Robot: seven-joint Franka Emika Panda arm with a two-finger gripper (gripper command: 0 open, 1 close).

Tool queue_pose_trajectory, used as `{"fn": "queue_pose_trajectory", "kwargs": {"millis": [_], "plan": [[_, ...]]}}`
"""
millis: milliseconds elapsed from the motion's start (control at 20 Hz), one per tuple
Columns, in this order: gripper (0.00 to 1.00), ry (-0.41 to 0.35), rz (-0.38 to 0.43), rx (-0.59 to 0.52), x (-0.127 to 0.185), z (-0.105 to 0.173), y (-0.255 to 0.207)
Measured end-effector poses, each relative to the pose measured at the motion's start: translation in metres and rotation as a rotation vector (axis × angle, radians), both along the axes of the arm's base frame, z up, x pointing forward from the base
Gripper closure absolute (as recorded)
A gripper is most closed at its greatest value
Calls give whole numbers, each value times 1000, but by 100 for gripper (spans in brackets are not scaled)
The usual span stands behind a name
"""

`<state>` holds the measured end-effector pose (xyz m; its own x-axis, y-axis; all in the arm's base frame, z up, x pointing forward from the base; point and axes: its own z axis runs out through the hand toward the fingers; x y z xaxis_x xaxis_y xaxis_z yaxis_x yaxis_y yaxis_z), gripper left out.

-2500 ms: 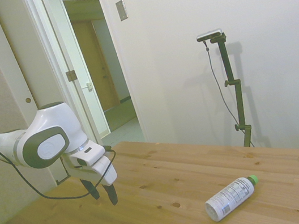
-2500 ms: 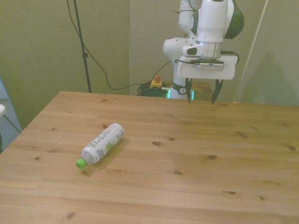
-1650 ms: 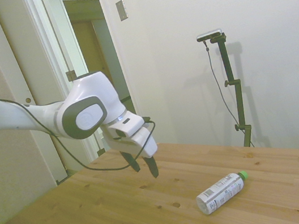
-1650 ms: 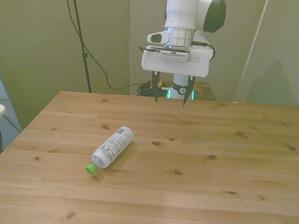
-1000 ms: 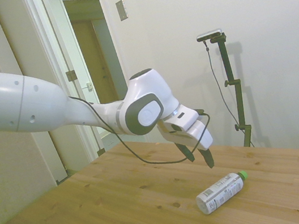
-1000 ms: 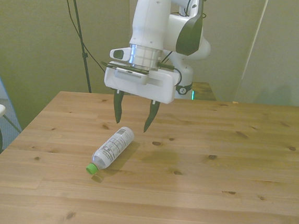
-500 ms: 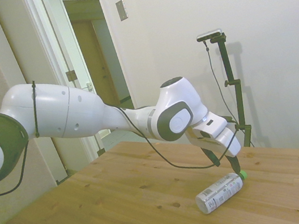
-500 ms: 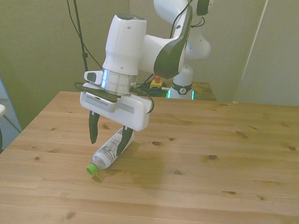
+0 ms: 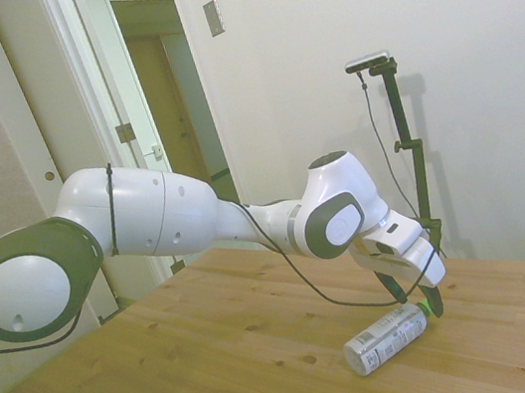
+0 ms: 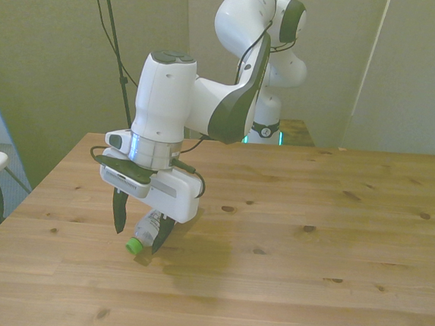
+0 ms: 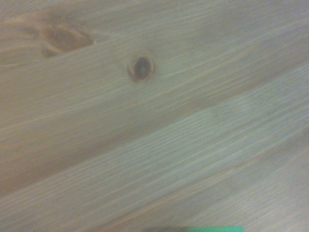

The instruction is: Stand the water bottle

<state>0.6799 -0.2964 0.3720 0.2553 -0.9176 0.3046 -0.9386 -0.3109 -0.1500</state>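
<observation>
Side view: the water bottle (image 9: 387, 338) lies flat on the bench (image 9: 220, 365), bare wood all round it, the gripper (image 9: 416, 302) low over its green cap. Front view: fingers (image 10: 118, 217) apart, straddling the neck; the gripper hides most of the label. Wrist view: blurred wood, a green sliver at the frame edge.

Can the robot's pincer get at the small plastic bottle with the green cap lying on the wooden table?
Probably yes: the open pincer straddles the bottle's cap end, with nothing between.
</observation>
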Motion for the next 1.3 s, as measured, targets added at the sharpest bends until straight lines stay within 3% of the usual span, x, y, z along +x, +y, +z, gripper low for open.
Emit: {"fn": "queue_pose_trajectory", "kwargs": {"millis": [50,100,700,1300], "plan": [[0,4,-1,-1,1,-3,-1],[100,9,-1,-1,2,-6,-2],[100,23,-13,13,6,-18,-6],[100,13,-17,27,11,-13,-4]]}}
